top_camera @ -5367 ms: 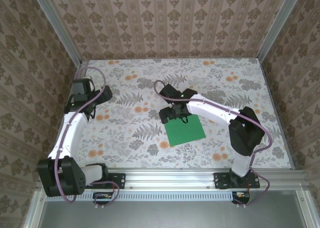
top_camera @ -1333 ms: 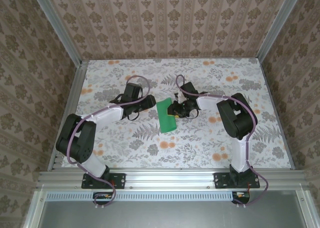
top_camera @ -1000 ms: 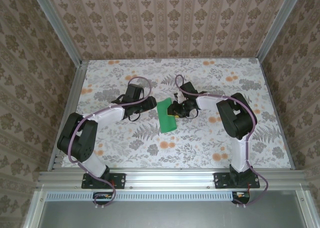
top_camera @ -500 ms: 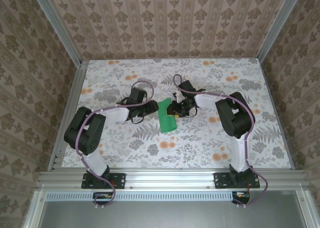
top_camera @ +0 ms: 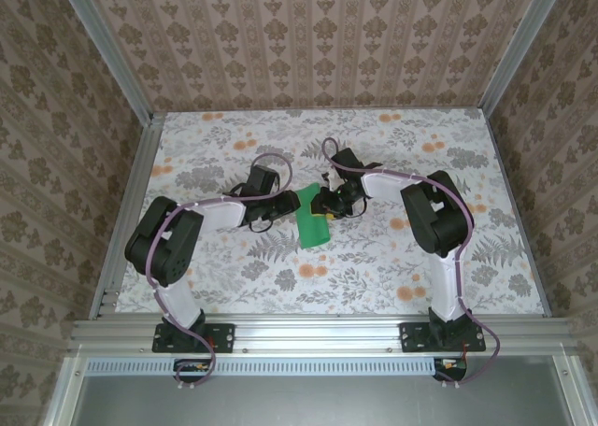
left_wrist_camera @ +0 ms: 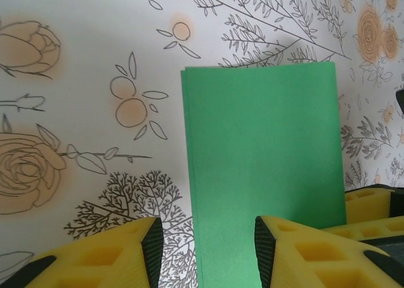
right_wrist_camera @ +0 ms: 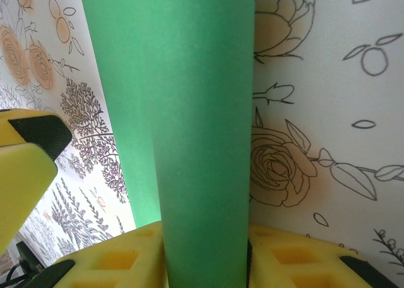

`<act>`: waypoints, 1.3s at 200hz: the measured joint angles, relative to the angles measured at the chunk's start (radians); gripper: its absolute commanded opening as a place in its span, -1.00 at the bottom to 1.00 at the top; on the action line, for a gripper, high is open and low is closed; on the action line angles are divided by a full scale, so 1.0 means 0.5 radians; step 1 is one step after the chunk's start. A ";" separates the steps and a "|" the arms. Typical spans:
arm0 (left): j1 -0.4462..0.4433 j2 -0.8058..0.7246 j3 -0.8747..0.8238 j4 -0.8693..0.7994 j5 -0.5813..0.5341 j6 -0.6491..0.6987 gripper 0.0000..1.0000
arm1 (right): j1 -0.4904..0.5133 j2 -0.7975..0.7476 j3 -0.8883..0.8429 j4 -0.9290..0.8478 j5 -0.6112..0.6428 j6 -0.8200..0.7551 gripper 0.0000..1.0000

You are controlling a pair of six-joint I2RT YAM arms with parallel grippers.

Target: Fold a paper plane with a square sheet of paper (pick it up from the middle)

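The sheet (top_camera: 313,228) is folded to a narrow green rectangle and lies near the middle of the table (top_camera: 392,146). Its long side runs from the far end, between the two grippers, toward the near edge. In the top view the left gripper (top_camera: 298,202) is at the far left edge of the sheet and the right gripper (top_camera: 325,205) is at the far right edge. The two grippers face each other across the sheet.

In the left wrist view the sheet (left_wrist_camera: 265,143) looks flat on the table print, with straight edges and a clean far corner. The jaws of the left gripper (left_wrist_camera: 208,237) stand partly apart and grip nothing. The left edge of the sheet runs into the gap between them, and bare table shows there beside it. One yellow finger (left_wrist_camera: 95,259) is over the table, clear of the paper. The other finger (left_wrist_camera: 315,253) overlaps the green surface; I cannot tell if it touches it. At the right border of this view, a yellow pad of the right gripper (left_wrist_camera: 372,203) is at the opposite edge of the sheet.

In the right wrist view the jaws of the right gripper (right_wrist_camera: 205,244) are closed on the sheet (right_wrist_camera: 183,79). The green band passes between the two yellow fingers (right_wrist_camera: 107,263) and fills the gap from one to the other. Two layers of paper can be seen, a darker one in front and a paler one behind it to the left. I cannot tell if this end is lifted from the table.
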 measured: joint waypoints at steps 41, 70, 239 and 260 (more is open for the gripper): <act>-0.008 0.000 0.000 0.002 0.002 -0.005 -0.09 | 0.003 0.003 0.010 -0.014 0.009 0.000 -0.29; -0.008 0.000 0.000 0.006 0.001 -0.014 -0.10 | 0.005 0.007 0.014 -0.017 0.015 0.000 -0.28; -0.009 0.148 0.137 0.056 0.182 -0.050 -0.72 | 0.015 0.026 0.061 -0.082 0.047 -0.002 -0.28; -0.012 0.189 0.173 0.025 0.198 -0.050 -0.76 | 0.015 0.027 0.062 -0.082 0.047 -0.002 -0.28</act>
